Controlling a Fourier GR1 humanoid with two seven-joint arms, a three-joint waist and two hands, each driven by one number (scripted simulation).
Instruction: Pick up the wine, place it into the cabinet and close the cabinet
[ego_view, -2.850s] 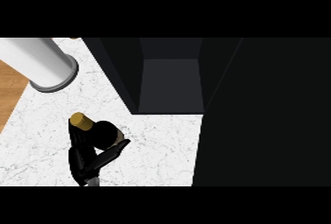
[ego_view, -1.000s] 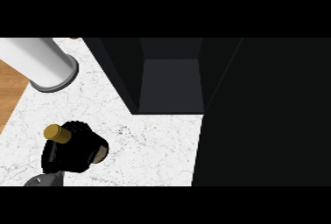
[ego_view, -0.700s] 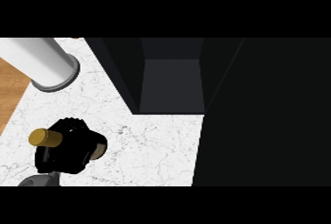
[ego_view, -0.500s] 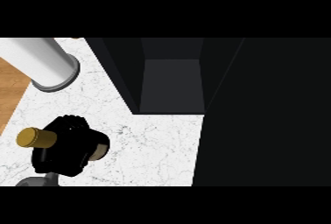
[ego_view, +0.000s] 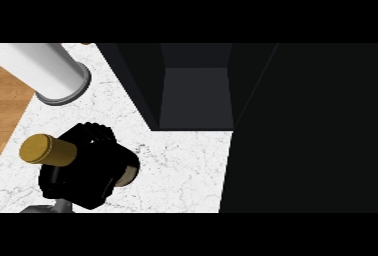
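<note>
The wine bottle (ego_view: 48, 148) shows its gold cap at the lower left of the head view, tilted toward the left. My left hand (ego_view: 88, 172) is shut on the bottle, and its black fingers hide most of the body. A pale bit of the bottle peeks out at the hand's right side. The dark cabinet (ego_view: 196, 95) stands open to the upper right, its grey inside shelf showing, a stretch of counter away from the hand. My right hand does not show.
A white cylinder (ego_view: 52, 70) on a grey base stands at the upper left. The white marble counter (ego_view: 177, 170) ends at the left, where wooden floor (ego_view: 11, 100) shows. A large black surface (ego_view: 303, 130) fills the right side.
Since 2.9 s ago the hand moved down and left with the bottle. Over the last second the cap swung further left, then came back slightly up and right.
</note>
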